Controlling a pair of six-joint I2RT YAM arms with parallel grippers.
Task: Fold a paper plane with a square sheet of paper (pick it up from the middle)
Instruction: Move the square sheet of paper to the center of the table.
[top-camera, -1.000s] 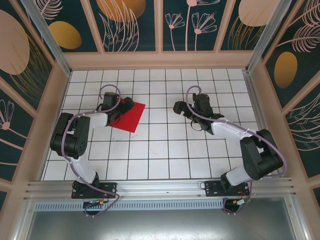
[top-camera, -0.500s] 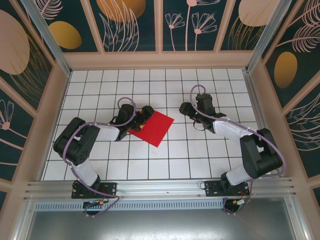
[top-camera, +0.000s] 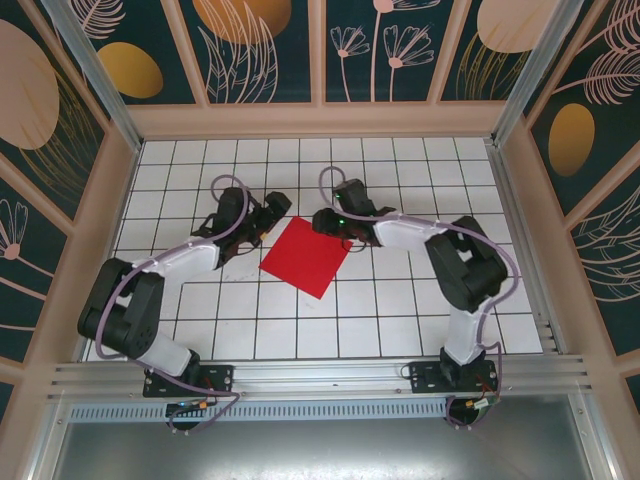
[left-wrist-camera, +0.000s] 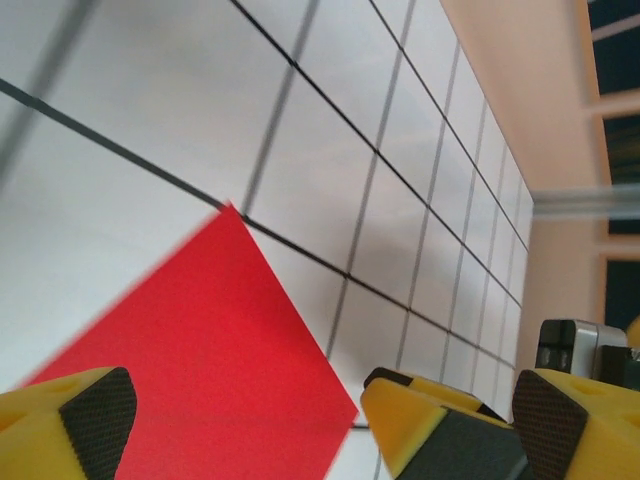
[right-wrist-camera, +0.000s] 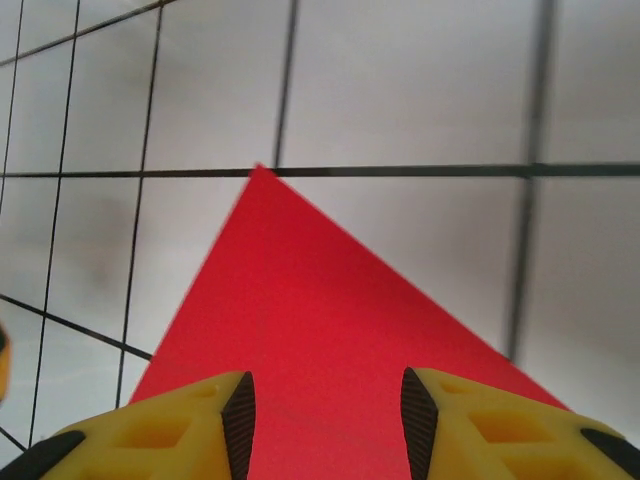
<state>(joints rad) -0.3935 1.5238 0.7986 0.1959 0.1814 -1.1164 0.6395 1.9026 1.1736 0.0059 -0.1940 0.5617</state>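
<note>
The square sheet of paper (top-camera: 305, 257) is bright red and lies flat and uncreased on the white grid floor, turned like a diamond, not a paper plane. My left gripper (top-camera: 272, 210) hovers just off its upper left edge, wide open and holding nothing. In the left wrist view the sheet (left-wrist-camera: 190, 350) sits low between the spread fingers of that gripper (left-wrist-camera: 320, 425). My right gripper (top-camera: 325, 222) is over the sheet's top corner. In the right wrist view its jaws (right-wrist-camera: 325, 425) stand partly narrowed but apart, with the red sheet (right-wrist-camera: 320, 320) flat beneath them.
The white tiled floor (top-camera: 400, 310) is enclosed on three sides by dark patterned panels in beige frames (top-camera: 320, 120). An aluminium rail (top-camera: 320, 375) with both arm bases runs along the near edge. The two grippers are close together above the sheet.
The sheet slid right, from under the left gripper to the floor's middle. The left gripper let it lie and drew back up-left. The right gripper swung left over the sheet's top corner, jaws narrowing.
</note>
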